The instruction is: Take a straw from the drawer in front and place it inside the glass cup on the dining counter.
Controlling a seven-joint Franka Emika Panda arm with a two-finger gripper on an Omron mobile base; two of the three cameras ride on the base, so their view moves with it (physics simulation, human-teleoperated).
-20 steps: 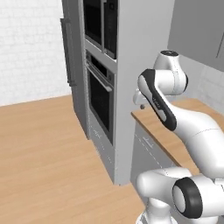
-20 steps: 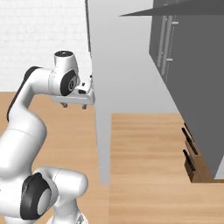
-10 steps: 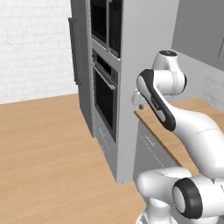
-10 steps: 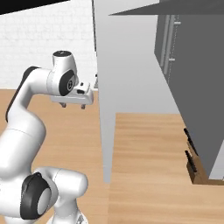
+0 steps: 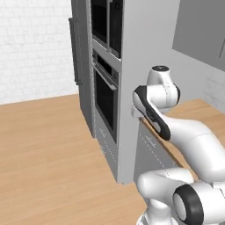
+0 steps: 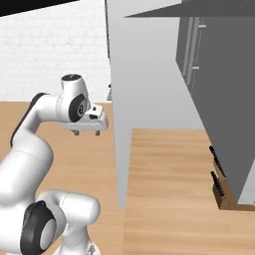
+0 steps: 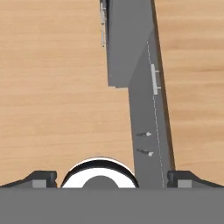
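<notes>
The gripper (image 6: 85, 132) is hanging up high beside the tall grey cabinet (image 6: 149, 99), pointing down at the floor with its jaws spread wide and nothing between them, now being lowered toward the drawers. Just below, along the cabinet run, a drawer front (image 7: 146, 78) with a small bar handle (image 7: 154, 78) is sitting shut, so its contents are hidden; I cannot tell whether it is the straw's drawer. Farther off, the wall ovens (image 5: 107, 103) are staying closed too.

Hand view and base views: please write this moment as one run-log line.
hand: open, holding nothing | position: raised beside tall oven cabinet | drawer: closed | straw, cup: not seen
</notes>
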